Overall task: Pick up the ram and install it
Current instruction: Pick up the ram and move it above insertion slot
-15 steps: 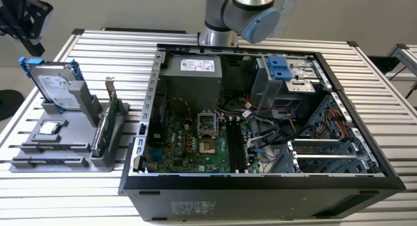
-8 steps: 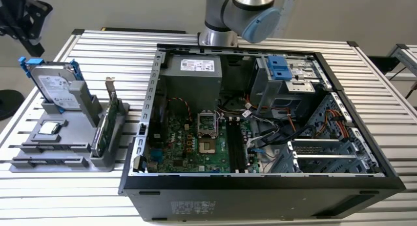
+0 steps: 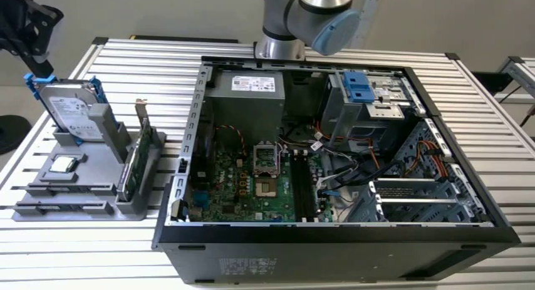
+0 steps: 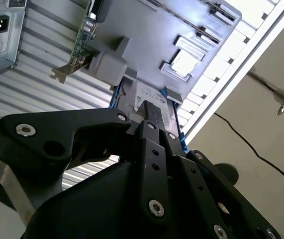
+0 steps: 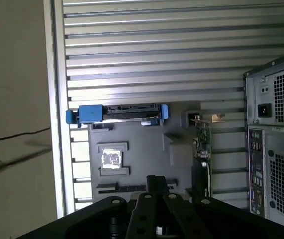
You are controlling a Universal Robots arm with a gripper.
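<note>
The black gripper (image 4: 149, 112) hung above the grey moulded holder (image 5: 146, 149). Its jaws were closed and empty, but where the long, dark blue-green ram stick sat could not be told. Close beneath stood the silver, blue-railed hard drive (image 3: 79, 114) and the green bracketed card (image 3: 138, 155); a misjudged descent would likely strike either. Beyond lay the open black computer case (image 3: 334, 237).

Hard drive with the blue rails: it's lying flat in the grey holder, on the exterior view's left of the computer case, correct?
Not flat. The exterior view shows the hard drive standing upright on its edge in the grey holder. The rest is right: the holder sits on the exterior view's left of the computer case.
</note>
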